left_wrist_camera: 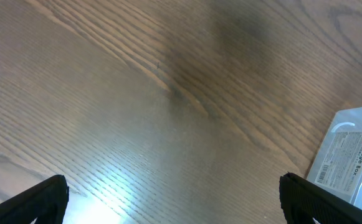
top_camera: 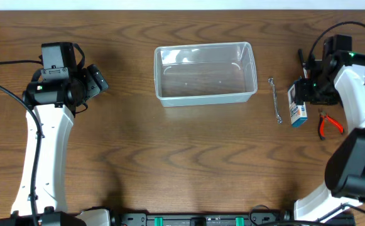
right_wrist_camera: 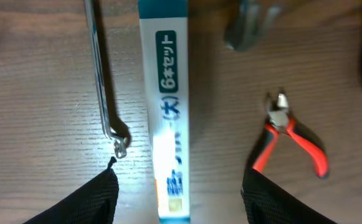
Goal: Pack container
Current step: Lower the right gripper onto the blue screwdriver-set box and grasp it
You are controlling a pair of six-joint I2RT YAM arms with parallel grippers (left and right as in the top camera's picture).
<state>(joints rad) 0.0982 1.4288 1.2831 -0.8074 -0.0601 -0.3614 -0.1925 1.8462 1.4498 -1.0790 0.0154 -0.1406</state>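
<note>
Container (top_camera: 205, 98) sits centrally on the table (top_camera: 169, 163), near the far edge. Left gripper (left_wrist_camera: 181, 202) hangs well to its left, jaws spread wide. Right gripper (right_wrist_camera: 179, 200), jaws also spread, hovers above the blue-and-white box (right_wrist_camera: 165, 93) without touching it.

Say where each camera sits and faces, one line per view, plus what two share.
Overhead: above the table, facing down on container, wrench, blue-and-white box, red-handled cutters; both arms show.
Left wrist: down at wood and a container corner; own fingers show.
Right wrist: down on box, wrench, cutters; own fingers show.
Overhead and right wrist share the box.
</note>
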